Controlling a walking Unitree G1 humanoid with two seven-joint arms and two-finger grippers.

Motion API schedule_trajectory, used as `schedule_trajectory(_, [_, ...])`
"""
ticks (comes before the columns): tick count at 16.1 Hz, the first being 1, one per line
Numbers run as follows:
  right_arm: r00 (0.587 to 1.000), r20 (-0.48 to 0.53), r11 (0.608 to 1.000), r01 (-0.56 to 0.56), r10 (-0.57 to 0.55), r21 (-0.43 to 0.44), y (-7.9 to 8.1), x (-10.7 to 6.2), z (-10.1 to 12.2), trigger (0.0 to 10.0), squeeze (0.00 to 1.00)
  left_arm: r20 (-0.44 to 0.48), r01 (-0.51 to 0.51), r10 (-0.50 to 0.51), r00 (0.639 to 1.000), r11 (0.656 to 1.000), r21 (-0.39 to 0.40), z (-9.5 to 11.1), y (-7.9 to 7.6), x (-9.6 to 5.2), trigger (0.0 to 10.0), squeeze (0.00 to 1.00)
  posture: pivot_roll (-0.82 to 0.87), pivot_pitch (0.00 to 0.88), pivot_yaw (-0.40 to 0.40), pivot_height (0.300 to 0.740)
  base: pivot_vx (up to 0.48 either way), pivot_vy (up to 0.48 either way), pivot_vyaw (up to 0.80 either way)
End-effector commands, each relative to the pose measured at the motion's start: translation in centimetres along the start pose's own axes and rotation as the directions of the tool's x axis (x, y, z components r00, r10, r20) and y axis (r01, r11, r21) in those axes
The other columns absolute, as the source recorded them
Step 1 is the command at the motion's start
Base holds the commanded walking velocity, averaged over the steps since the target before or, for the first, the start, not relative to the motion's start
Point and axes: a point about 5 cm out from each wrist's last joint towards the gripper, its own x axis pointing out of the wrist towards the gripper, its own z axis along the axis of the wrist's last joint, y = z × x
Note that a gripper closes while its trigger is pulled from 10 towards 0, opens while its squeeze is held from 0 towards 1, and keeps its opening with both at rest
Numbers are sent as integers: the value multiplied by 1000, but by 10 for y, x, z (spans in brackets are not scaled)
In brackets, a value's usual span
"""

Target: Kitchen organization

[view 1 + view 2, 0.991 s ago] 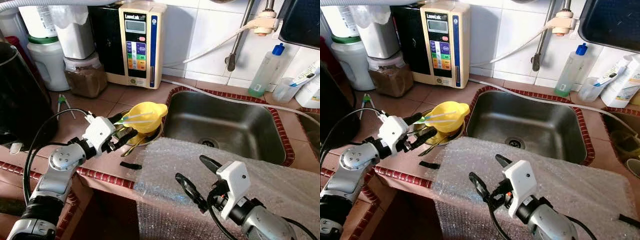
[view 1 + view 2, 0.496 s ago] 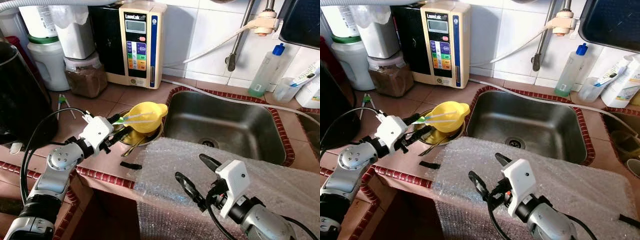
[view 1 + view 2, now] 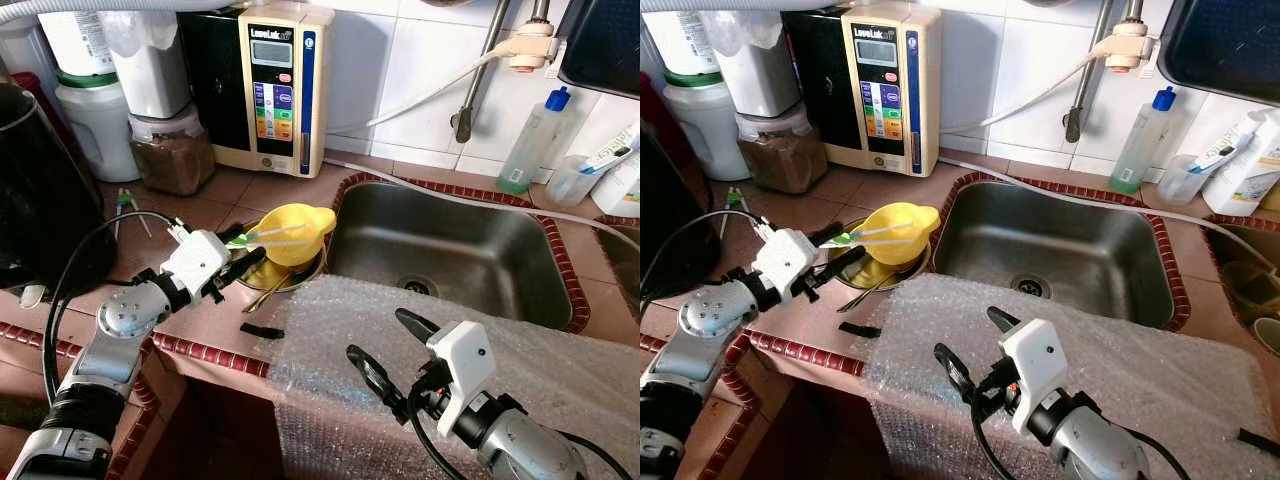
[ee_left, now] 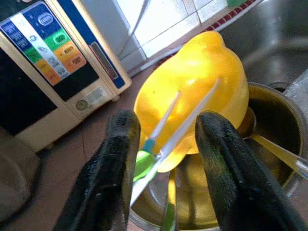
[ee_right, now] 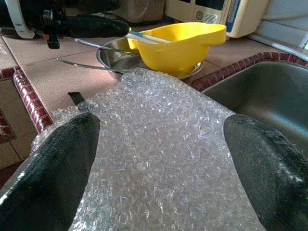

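Now left tool beside yellow bowl

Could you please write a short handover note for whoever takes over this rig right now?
Left end effector: open, at the yellow bowl, its fingers either side of the green-handled utensils lying across the bowl; nothing gripped yet.
Right end effector: open, hovering over the bubble wrap in front of the sink, holding nothing.
The yellow bowl sits in a metal bowl left of the sink, with cutlery in it.
Done: nothing visibly put away.
Left: probably close on the utensils and clear the bowls.
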Motion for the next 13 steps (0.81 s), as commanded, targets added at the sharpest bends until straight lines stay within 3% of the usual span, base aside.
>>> schedule_trajectory(1, [1000, 14, 1000, 5, -5, -11, 0, 1, 2, 10000, 0, -3, 3, -3, 1000, 998, 68, 3, 5, 1, 10000, 1000, 79, 0, -9, 740, 0, 0, 0])
schedule_trajectory(12, [1000, 14, 1000, 2, -2, -8, 1, 1, 1, 10000, 0, -79, 104, -92, 993, 981, 165, -5, -1, 3, 10000, 1000, 77, 0, -4, 740, 0, 0, 0])
schedule_trajectory(13, [1000, 15, 1000, 2, -2, -7, 2, 2, 1, 10000, 0, -149, 92, -67, 987, 981, 170, -12, 4, 5, 10000, 820, 77, 0, -2, 740, 0, 0, 0])
